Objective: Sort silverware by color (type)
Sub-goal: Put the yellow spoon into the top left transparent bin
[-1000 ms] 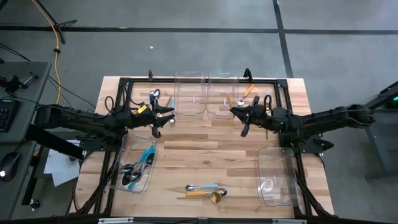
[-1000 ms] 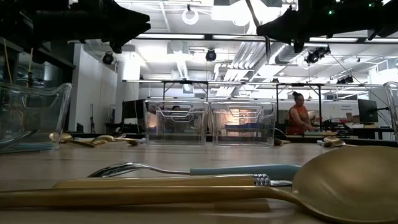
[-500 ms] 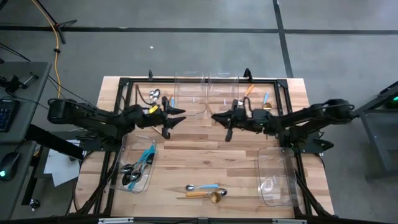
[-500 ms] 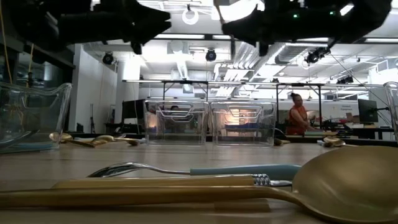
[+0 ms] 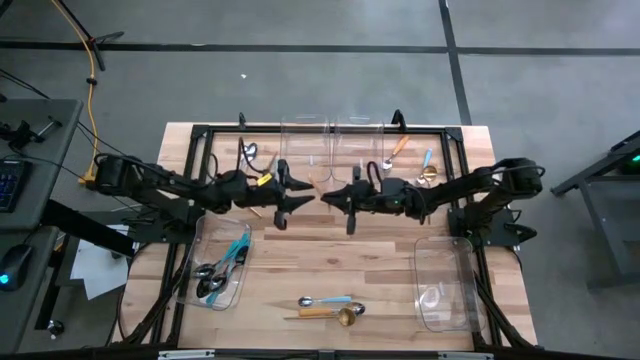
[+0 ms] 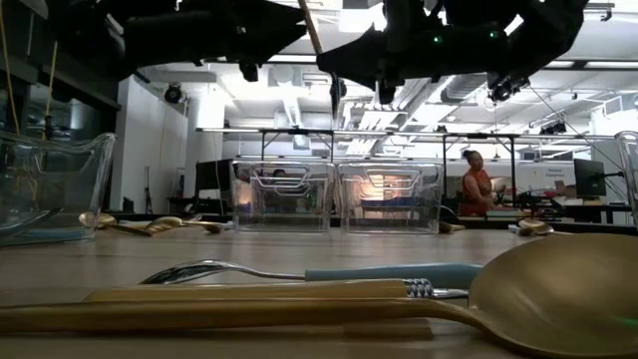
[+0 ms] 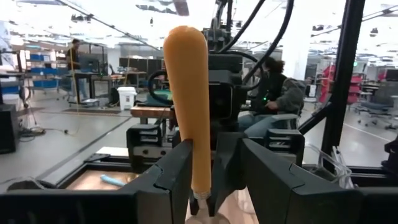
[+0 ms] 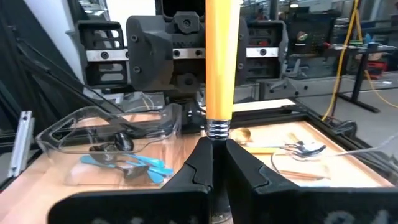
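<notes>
Meeting above the middle of the surface [image 5: 330, 240], the left gripper [image 5: 300, 193] and right gripper [image 5: 336, 196] face each other with an orange-handled utensil [image 5: 316, 186] between them. The right gripper pinches it at the metal collar [image 8: 218, 129]; the left gripper's fingers [image 7: 171, 177] are spread, one touching the handle. Other silverware lies in the clear bin [image 5: 203, 240] at left.
</notes>
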You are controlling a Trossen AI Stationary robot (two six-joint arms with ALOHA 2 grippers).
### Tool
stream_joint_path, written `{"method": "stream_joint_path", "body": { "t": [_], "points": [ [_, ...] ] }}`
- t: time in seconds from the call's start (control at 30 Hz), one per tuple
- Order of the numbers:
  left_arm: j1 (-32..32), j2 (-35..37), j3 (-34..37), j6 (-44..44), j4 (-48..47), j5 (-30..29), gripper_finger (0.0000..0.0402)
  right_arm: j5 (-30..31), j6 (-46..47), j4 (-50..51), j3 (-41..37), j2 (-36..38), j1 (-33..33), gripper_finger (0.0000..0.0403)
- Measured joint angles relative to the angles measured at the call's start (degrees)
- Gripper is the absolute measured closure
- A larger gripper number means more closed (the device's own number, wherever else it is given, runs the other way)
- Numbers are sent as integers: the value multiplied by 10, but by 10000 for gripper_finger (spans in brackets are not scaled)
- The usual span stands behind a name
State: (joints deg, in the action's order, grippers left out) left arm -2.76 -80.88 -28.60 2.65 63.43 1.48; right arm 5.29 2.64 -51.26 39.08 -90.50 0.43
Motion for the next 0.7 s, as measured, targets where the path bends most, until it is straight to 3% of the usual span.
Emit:
{"method": "stream_joint_path", "body": {
  "t": [0.7],
  "points": [
    [22, 0, -6, -9, -1, 2, 273, -8, -12, -5, 3, 0, 15, 398]
  ]
}}
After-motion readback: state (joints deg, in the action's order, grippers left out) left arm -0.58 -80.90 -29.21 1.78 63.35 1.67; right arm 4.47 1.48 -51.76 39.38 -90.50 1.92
